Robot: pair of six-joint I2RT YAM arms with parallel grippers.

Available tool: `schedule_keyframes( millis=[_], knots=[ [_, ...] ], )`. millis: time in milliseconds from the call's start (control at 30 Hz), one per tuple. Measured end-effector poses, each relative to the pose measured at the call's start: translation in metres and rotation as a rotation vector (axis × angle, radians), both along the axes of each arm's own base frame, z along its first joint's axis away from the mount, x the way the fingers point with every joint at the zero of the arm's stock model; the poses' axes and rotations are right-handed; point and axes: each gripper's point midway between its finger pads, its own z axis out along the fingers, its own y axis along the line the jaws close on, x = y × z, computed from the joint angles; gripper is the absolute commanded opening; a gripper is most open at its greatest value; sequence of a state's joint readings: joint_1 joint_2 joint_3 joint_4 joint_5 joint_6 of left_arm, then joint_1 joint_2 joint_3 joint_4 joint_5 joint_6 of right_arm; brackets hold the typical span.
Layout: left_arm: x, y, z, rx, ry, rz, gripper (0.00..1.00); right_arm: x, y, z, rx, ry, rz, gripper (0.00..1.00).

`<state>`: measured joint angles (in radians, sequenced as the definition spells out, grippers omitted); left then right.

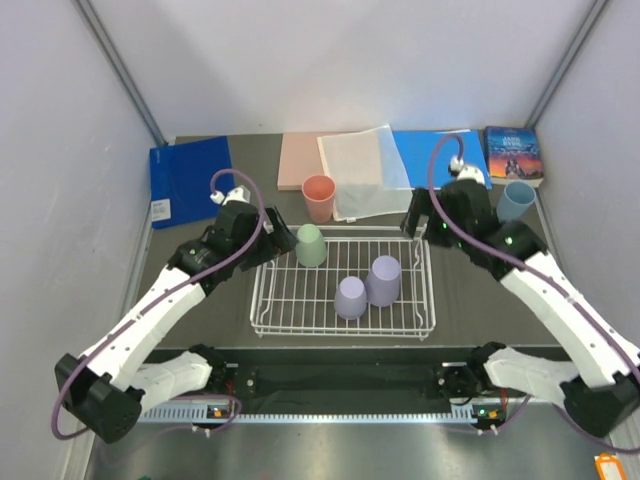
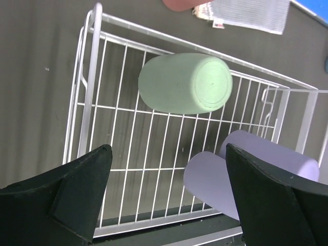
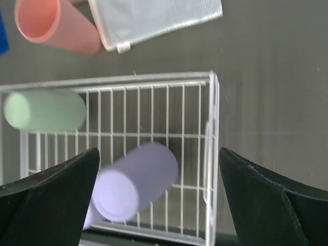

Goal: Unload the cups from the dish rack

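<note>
The white wire dish rack (image 1: 272,300) sits mid-table. Inside it a pale green cup (image 1: 311,245) stands upside down at the back left, and two lavender cups (image 1: 351,297) (image 1: 384,280) stand upside down side by side near the middle. The salmon pink cup (image 1: 319,197) stands upright on the table behind the rack. The light blue cup (image 1: 517,201) stands on the table at the back right. My left gripper (image 1: 272,238) hovers open and empty over the rack's left back corner. My right gripper (image 1: 424,226) hovers open and empty over its right back corner.
Flat things lie along the back: a blue folder (image 1: 190,180), a pink board (image 1: 303,160), a translucent mesh pouch (image 1: 365,172), another blue folder (image 1: 436,157) and a book (image 1: 513,154). White walls close in the left and right sides.
</note>
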<state>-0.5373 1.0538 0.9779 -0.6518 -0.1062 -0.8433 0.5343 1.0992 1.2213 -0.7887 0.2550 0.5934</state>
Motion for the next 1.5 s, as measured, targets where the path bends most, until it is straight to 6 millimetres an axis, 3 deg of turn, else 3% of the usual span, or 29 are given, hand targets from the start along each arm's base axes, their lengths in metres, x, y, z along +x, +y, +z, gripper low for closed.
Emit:
schedule_keyframes(
  millis=[133, 300, 400, 600, 1000, 1067, 1100, 1133, 1200, 1267, 1300, 1367, 1500],
  knots=[
    [-0.004, 0.004, 0.013, 0.000, -0.056, -0.023, 0.96, -0.039, -0.006, -0.019, -0.003, 0.005, 0.037, 1.00],
    [-0.010, 0.006, 0.012, 0.007, -0.074, -0.046, 0.96, -0.079, 0.026, -0.021, 0.038, -0.017, 0.159, 1.00],
    [-0.015, 0.004, 0.006, 0.011, -0.064, -0.065, 0.96, -0.092, 0.045, -0.030, 0.034, 0.004, 0.207, 1.00],
    [-0.018, 0.002, 0.007, 0.007, -0.070, -0.078, 0.96, -0.093, 0.071, -0.061, -0.069, 0.064, 0.225, 1.00],
    [-0.024, 0.010, 0.008, 0.007, -0.079, -0.045, 0.96, -0.071, 0.077, -0.091, -0.212, 0.065, 0.175, 0.98],
    [-0.024, 0.011, 0.007, 0.011, -0.076, -0.042, 0.96, -0.069, 0.078, -0.096, -0.233, 0.068, 0.174, 0.83],
    [-0.024, 0.012, 0.007, 0.013, -0.075, -0.039, 0.96, -0.068, 0.078, -0.098, -0.241, 0.069, 0.172, 0.60],
    [-0.024, 0.012, 0.007, 0.013, -0.074, -0.037, 0.96, -0.067, 0.078, -0.099, -0.248, 0.070, 0.169, 0.50],
    [-0.023, 0.012, 0.007, 0.014, -0.075, -0.034, 0.96, -0.066, 0.076, -0.099, -0.255, 0.063, 0.161, 0.31],
    [-0.023, 0.013, 0.007, 0.016, -0.077, -0.031, 0.95, -0.065, 0.076, -0.097, -0.250, 0.056, 0.154, 0.22],
    [-0.023, 0.013, 0.007, 0.018, -0.077, -0.029, 0.95, -0.065, 0.075, -0.097, -0.250, 0.054, 0.151, 0.11],
    [-0.023, 0.014, 0.007, 0.019, -0.079, -0.027, 0.95, -0.064, 0.073, -0.095, -0.251, 0.048, 0.140, 0.00],
    [-0.022, 0.014, 0.007, 0.021, -0.079, -0.026, 0.95, -0.061, 0.071, -0.074, -0.231, 0.012, 0.126, 0.00]
  ],
)
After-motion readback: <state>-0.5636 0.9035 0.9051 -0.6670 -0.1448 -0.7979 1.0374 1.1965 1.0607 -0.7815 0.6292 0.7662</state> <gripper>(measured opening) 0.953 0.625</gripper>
